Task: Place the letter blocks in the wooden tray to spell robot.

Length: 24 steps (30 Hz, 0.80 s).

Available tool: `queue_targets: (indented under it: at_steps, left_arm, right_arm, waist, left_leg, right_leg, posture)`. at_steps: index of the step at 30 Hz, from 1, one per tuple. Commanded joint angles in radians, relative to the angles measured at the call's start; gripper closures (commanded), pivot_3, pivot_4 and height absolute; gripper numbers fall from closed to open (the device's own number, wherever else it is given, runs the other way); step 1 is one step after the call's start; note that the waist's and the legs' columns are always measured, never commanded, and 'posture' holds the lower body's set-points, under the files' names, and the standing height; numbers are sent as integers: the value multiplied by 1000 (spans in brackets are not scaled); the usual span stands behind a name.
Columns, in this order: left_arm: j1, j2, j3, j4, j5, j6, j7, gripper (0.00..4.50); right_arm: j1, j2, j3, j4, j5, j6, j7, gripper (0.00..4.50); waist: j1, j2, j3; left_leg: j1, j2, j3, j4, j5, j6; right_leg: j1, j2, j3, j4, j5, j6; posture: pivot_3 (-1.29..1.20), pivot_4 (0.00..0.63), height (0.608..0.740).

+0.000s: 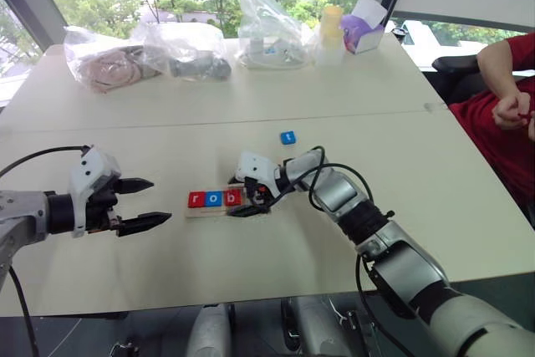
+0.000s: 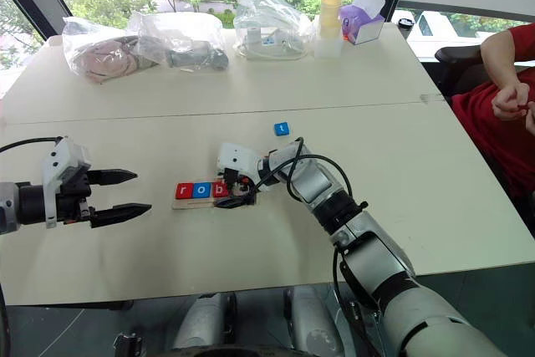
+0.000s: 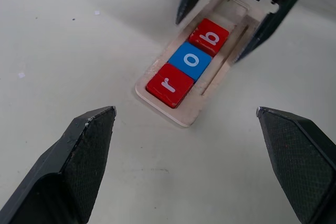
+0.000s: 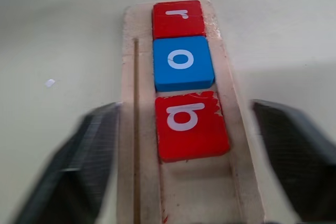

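On the pale table [image 1: 251, 265], the wooden tray [image 3: 195, 109] holds blocks r, o, b, the right gripper [image 1: 248, 198] straddling it with fingers spread, the left gripper [image 1: 142, 203] spread nearby, block t [image 1: 287, 137] apart.

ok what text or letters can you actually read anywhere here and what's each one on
"r": white letter on the red block at the end of the wooden tray.
"o": on the blue block, second in the tray.
"b": on the red block, third in the tray.
"t": on the loose blue block lying on the table, small but legible.
Printing on the items inside the plastic bags is too small to read.
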Motion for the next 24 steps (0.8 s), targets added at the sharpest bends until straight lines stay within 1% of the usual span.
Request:
queue_targets:
  at_steps: [1, 5, 8, 13, 17, 24]
  left_arm:
    - [-10, -2, -2, -32, -9, -2, 7, 0]
    - [-10, -5, -2, -33, -8, -3, 10, 0]
    - [-10, -7, 0, -33, -9, -2, 12, 0]
    - [-14, -7, -1, -29, -10, -1, 8, 0]
    - [-40, -3, -20, -8, -2, -6, 5, 0]
    - [-64, -5, -34, -5, -1, -1, 8, 0]
  right_arm:
    - [-28, 9, -36, -31, 10, 1, -12, 32]
    - [-12, -11, -69, -97, 24, 33, -28, 32]
    - [33, -50, -100, -187, 17, 48, -67, 32]
    - [73, -87, -127, -265, 11, 68, -118, 32]
    - [87, -124, -98, -267, -51, -62, -155, 32]
    - [90, -109, -78, -208, -76, -117, -177, 32]
  waist:
    - [0, 0, 0]
    - [0, 0, 0]
    - [1, 0, 0]
    - [2, 0, 0]
    - [0, 0, 0]
    - [0, 0, 0]
  left_leg:
    - [0, 0, 0, 0, 0, 0]
    - [0, 0, 0, 0, 0, 0]
    - [0, 0, 0, 0, 0, 0]
    - [0, 0, -1, 0, 0, 0]
    - [0, 0, -1, 0, 0, 0]
    - [0, 0, -1, 0, 0, 0]
  right_leg:
    - [0, 0, 0, 0, 0, 0]
    - [0, 0, 0, 0, 0, 0]
    - [0, 0, 0, 0, 0, 0]
    - [0, 0, 0, 0, 0, 0]
    - [0, 0, 0, 0, 0, 0]
    - [0, 2, 0, 0, 0, 0]
  posture:
    - [0, 150, 740]
    - [0, 150, 740]
    - [0, 150, 740]
    - [0, 150, 740]
    - [0, 150, 740]
    - [0, 150, 740]
